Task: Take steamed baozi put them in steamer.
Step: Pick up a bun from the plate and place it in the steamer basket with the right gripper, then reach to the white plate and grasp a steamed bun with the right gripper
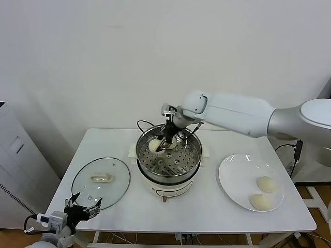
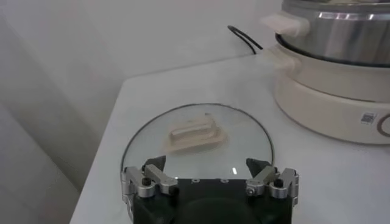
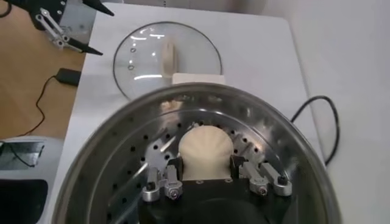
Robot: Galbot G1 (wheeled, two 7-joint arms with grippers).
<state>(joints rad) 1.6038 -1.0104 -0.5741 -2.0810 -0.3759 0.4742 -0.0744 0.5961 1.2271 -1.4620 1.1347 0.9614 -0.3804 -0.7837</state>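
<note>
- The right gripper [image 1: 164, 146] is reaching down into the steamer [image 1: 192, 164], near its back left side.
- Its fingers [image 3: 172, 180] are closed around one steamed bun [image 3: 206, 146]. One finger is on each side of the bun.
- This bun is low inside the shiny steel basket, over the floor with the holes. I cannot tell if it is touching the floor.
- The steamer sits in the middle of the white table [image 1: 207, 212], on a white cooker base [image 2: 329, 100]. A black cord [image 1: 145, 124] comes out from behind it.
- Two more steamed buns [image 1: 266, 184] lie on the white plate [image 1: 232, 178], to the right of the steamer. They are close together at the plate's near right side.
- The round glass lid [image 1: 101, 182] lies flat on the table, to the left of the steamer.
- The left gripper [image 1: 81, 209] waits at the near left edge of the table, just by the glass lid. Its fingers [image 2: 149, 178] are spread wide apart and hold nothing.
</note>
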